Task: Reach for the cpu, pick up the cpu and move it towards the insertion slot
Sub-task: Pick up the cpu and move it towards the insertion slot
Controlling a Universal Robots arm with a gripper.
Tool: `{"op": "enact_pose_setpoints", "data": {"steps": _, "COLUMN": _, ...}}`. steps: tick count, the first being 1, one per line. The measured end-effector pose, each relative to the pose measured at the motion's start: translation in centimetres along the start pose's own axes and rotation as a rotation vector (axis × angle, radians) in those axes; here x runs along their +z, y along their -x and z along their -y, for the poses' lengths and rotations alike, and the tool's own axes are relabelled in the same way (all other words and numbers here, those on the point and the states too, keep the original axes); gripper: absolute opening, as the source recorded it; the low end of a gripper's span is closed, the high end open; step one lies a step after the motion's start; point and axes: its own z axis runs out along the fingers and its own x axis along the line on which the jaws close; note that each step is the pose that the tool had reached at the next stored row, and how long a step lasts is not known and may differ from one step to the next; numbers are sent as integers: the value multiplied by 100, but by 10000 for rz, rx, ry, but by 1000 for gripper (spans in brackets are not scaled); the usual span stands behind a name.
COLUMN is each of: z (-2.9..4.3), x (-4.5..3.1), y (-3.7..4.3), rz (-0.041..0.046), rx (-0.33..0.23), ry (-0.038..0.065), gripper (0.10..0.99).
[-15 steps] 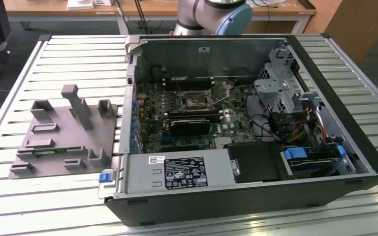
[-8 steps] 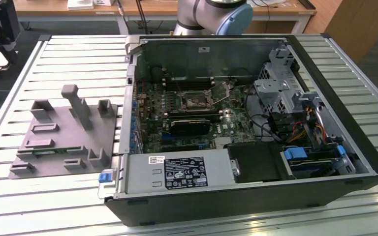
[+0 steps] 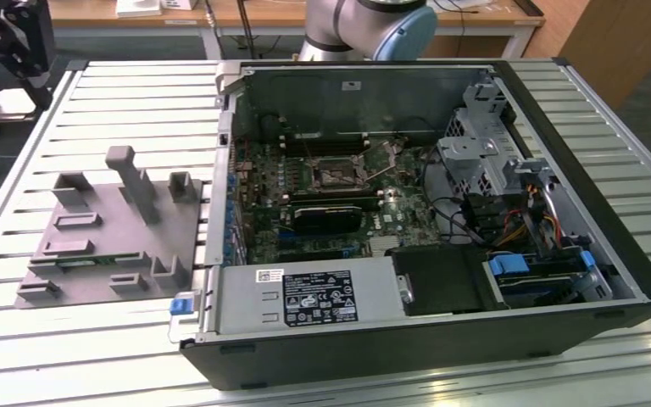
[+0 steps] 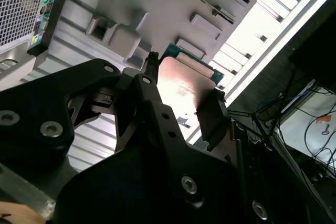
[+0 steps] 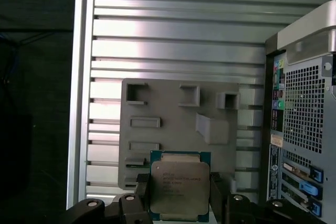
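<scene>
Bright glare washes the slatted table (image 3: 77, 339) (case (image 3: 439, 339) interior shadowed).

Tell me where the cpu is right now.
In the first wrist view the cpu is clamped in the claw, above the grey fixture plate that lies on the slatted table, beside the computer case.

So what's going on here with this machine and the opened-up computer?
A robot arm's hand grips a small square computer chip by two edges, holding it up over the grey tray. The open computer lies beside that tray, with the chip's square socket on its green board.
</scene>
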Motion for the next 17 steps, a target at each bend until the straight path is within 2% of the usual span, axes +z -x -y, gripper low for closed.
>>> {"op": "enact_pose_setpoints", "data": {"steps": 17, "z": 10, "x": -1, "y": 412, "rz": -1, "rx": 1, "ry": -1, "gripper": 541}}
